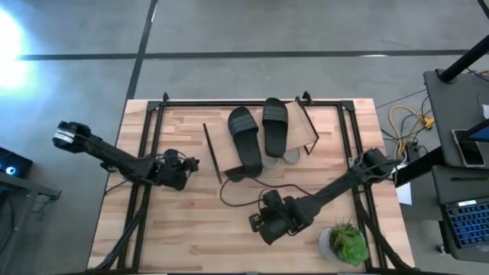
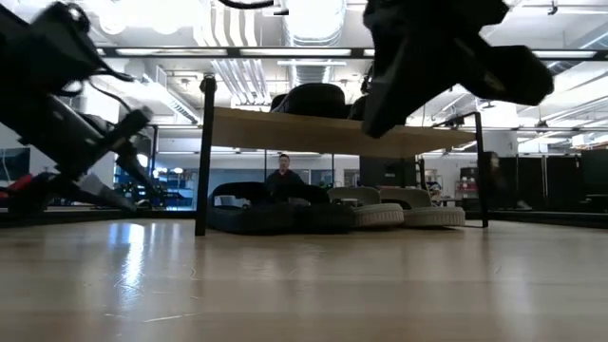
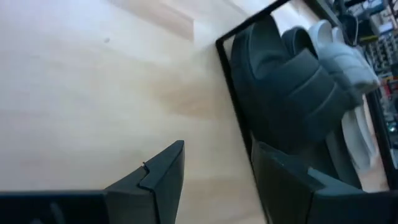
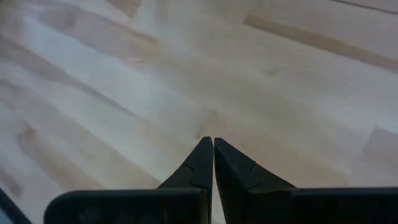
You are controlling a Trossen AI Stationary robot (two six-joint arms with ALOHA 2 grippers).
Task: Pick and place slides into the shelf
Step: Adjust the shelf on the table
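Note:
The shelf (image 1: 302, 126) stands at the table's far middle, its plank top (image 2: 332, 133) on thin black legs. Two black slides (image 1: 244, 137) (image 1: 275, 126) lie side by side on the plank. On the table under it rest dark slides (image 2: 266, 218) and light grey slides (image 2: 399, 211). My left gripper (image 1: 189, 163) hangs open just left of the shelf, facing the dark slides (image 3: 286, 93) under it, nothing between its fingers (image 3: 165, 180). My right gripper (image 1: 254, 223) is shut over bare tabletop nearer the front, fingers (image 4: 205, 162) pointing down.
A potted green plant (image 1: 344, 243) stands at the near right corner. A black cable (image 1: 252, 191) loops above the table between the shelf and my right gripper. Black frame rails (image 1: 145, 153) run along the table's sides. A person (image 2: 283, 176) sits beyond the table.

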